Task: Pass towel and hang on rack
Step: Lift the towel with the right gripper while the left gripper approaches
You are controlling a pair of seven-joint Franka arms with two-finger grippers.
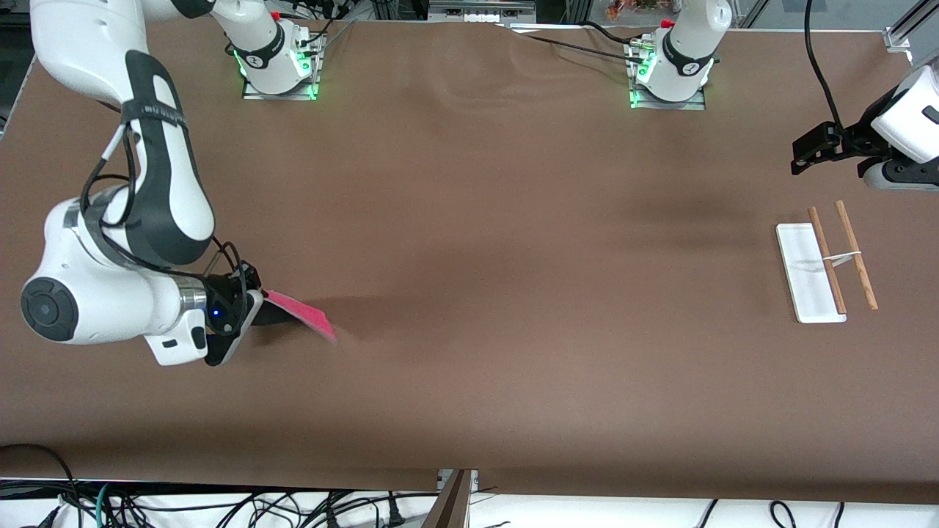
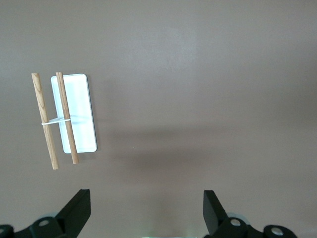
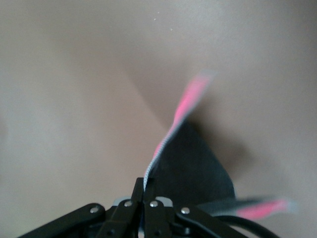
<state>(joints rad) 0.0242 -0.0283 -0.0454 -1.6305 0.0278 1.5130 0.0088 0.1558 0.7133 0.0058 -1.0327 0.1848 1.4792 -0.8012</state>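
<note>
My right gripper (image 1: 253,304) is shut on one edge of the pink-red towel (image 1: 304,314), well above the table at the right arm's end. The towel sticks out from the jaws toward the table's middle, with its shadow under it. In the right wrist view the fingers (image 3: 137,191) pinch the towel's grey stitched edge (image 3: 185,106). The rack (image 1: 799,264), a white base with two brown rods (image 1: 855,253), stands at the left arm's end. My left gripper (image 1: 803,158) is open and empty above the table beside the rack. The left wrist view shows the rack (image 2: 79,114) apart from the open gripper (image 2: 147,208).
The brown table (image 1: 469,293) is bare between the towel and the rack. The arm bases (image 1: 279,66) with green lights stand along the edge farthest from the front camera. Cables (image 1: 220,506) lie below the edge nearest to it.
</note>
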